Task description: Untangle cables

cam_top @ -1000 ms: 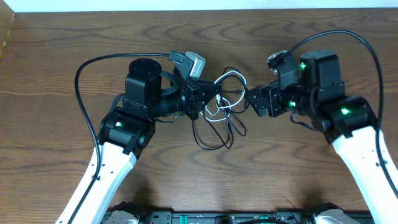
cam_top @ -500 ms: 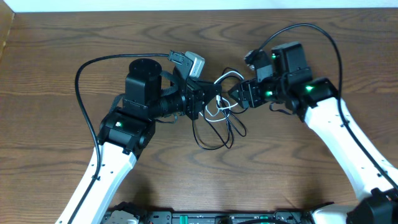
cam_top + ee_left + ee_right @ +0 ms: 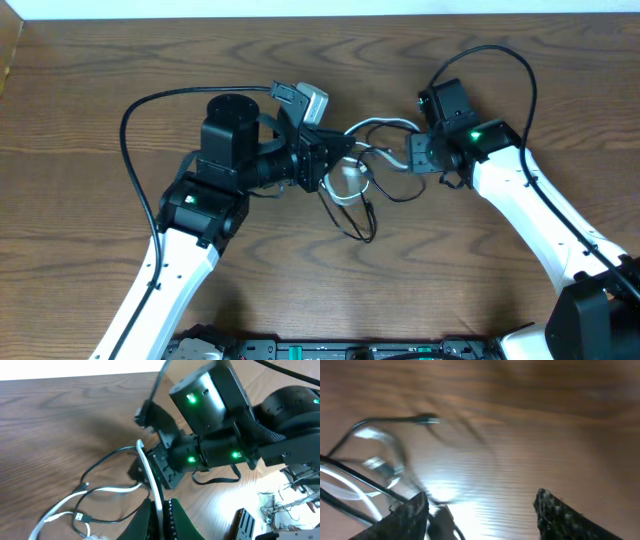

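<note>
A white cable (image 3: 385,124) and a black cable (image 3: 362,222) lie tangled on the wooden table (image 3: 100,90) between my two arms. My left gripper (image 3: 334,160) is shut on the white cable (image 3: 146,467), which runs up from between its black fingers (image 3: 176,522). A black cable with a USB plug (image 3: 79,516) loops to their left. My right gripper (image 3: 412,160) stands at the right end of the tangle. In the blurred right wrist view its jaws (image 3: 480,512) stand wide open, with cable loops (image 3: 370,460) and a dark plug (image 3: 445,519) beside the left finger (image 3: 410,516).
A thick black arm wire (image 3: 135,130) arcs left of the left arm, and another (image 3: 500,60) arcs over the right arm. The right arm (image 3: 215,435) fills the left wrist view close ahead. Bare wood surrounds the tangle.
My right arm swung in to the tangle, then drew back right and turned. The white cable now stretches further right and the black loop has shifted and narrowed. The left arm has not moved.
</note>
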